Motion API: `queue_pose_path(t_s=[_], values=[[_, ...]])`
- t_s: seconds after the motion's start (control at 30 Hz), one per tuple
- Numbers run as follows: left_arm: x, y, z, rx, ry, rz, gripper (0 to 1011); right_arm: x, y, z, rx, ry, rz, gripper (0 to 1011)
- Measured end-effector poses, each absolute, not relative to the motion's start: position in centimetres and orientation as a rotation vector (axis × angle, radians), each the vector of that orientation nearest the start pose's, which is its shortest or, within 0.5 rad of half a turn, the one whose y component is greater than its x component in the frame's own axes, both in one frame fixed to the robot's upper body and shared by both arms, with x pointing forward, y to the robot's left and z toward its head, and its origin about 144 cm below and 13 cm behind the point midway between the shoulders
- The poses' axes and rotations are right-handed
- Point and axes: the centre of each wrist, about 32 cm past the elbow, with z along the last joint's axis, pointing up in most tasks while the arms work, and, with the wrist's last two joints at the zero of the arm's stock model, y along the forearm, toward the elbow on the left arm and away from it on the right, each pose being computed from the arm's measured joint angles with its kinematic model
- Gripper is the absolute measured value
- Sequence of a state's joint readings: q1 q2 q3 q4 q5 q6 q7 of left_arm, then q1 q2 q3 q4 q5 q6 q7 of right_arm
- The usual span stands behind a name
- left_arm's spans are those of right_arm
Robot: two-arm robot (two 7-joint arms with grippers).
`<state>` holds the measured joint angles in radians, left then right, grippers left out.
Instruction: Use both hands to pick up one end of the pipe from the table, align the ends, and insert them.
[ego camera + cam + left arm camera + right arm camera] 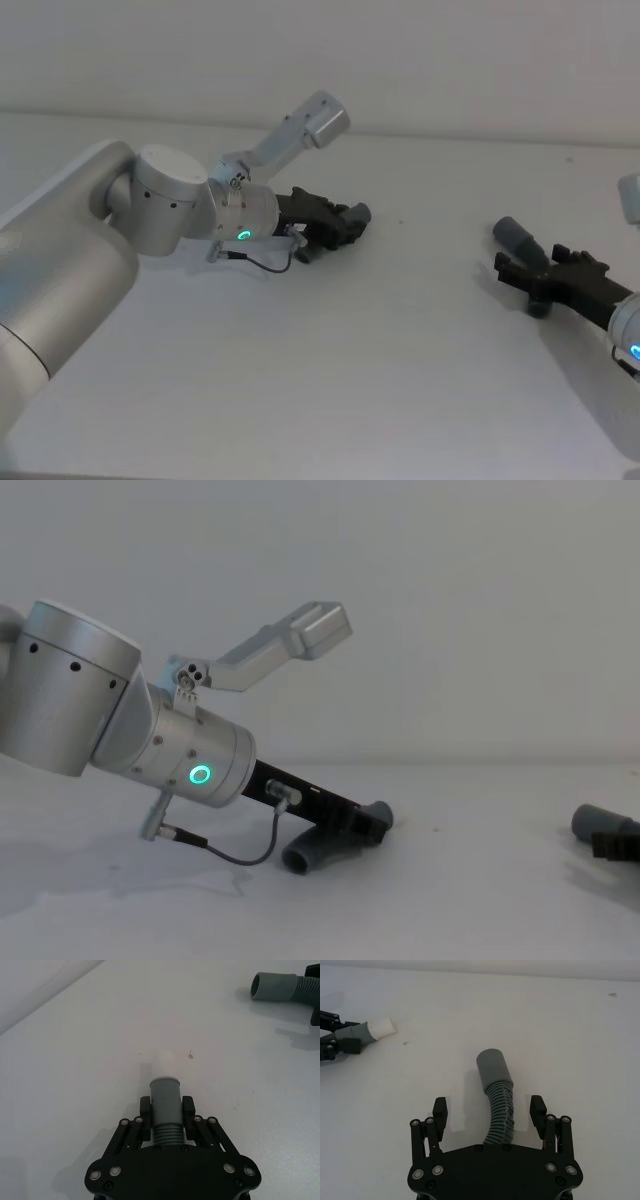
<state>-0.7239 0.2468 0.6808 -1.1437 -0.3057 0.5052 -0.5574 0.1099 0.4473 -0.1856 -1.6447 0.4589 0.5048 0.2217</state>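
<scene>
My left gripper (166, 1105) is shut on the curved pipe piece (165, 1110), its fingers (146, 1108) clamped on the smooth grey collar just ahead of the ribbed part. The white tip (164, 1062) sticks out ahead, low over the white table (400, 380). In the chest view the piece's ribbed open end (305, 856) hangs under the left gripper (368, 820), at the table surface. My right gripper (488, 1108) is open and straddles the other pipe piece (501, 1110), fingers (440, 1111) apart from it. Its round grey mouth (492, 1066) points away from the gripper. In the head view this piece (518, 240) lies at the right, with the right gripper (532, 264) over it.
The two pipe pieces lie well apart, with bare table between them. The left arm's silver wrist with its green ring light (243, 236) and a looping cable (250, 858) sit low over the left side. A pale wall (400, 60) rises behind the table.
</scene>
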Motion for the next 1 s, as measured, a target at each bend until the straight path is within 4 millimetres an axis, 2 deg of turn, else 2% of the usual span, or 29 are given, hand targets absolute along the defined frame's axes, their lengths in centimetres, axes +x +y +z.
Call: queue_pose_path(t_s=[0.33, 0.43, 0.63, 0.67, 0.77, 0.8, 0.9, 1.0], values=[[60.97, 15.33, 124.23, 0.511, 0.137, 0.610, 355, 48.41, -28.97, 119.69, -0.308, 0.317, -1.131, 1000], [60.97, 15.33, 124.24, 0.511, 0.137, 0.610, 354, 48.47, -28.94, 119.67, -0.308, 0.319, -1.131, 973], [60.97, 15.34, 124.23, 0.511, 0.137, 0.610, 355, 48.56, -28.90, 119.63, -0.310, 0.321, -1.131, 828], [60.97, 15.33, 124.23, 0.511, 0.137, 0.610, 355, 48.57, -28.88, 119.62, -0.310, 0.321, -1.131, 776], [60.97, 15.33, 124.23, 0.511, 0.137, 0.610, 355, 48.60, -28.87, 119.62, -0.310, 0.321, -1.131, 722], [60.97, 15.33, 124.23, 0.511, 0.136, 0.610, 354, 48.61, -28.86, 119.61, -0.310, 0.322, -1.131, 666], [60.97, 15.33, 124.23, 0.511, 0.137, 0.610, 355, 48.62, -28.84, 119.60, -0.310, 0.322, -1.131, 607], [60.97, 15.33, 124.23, 0.511, 0.137, 0.610, 355, 48.63, -28.82, 119.58, -0.310, 0.323, -1.131, 490]])
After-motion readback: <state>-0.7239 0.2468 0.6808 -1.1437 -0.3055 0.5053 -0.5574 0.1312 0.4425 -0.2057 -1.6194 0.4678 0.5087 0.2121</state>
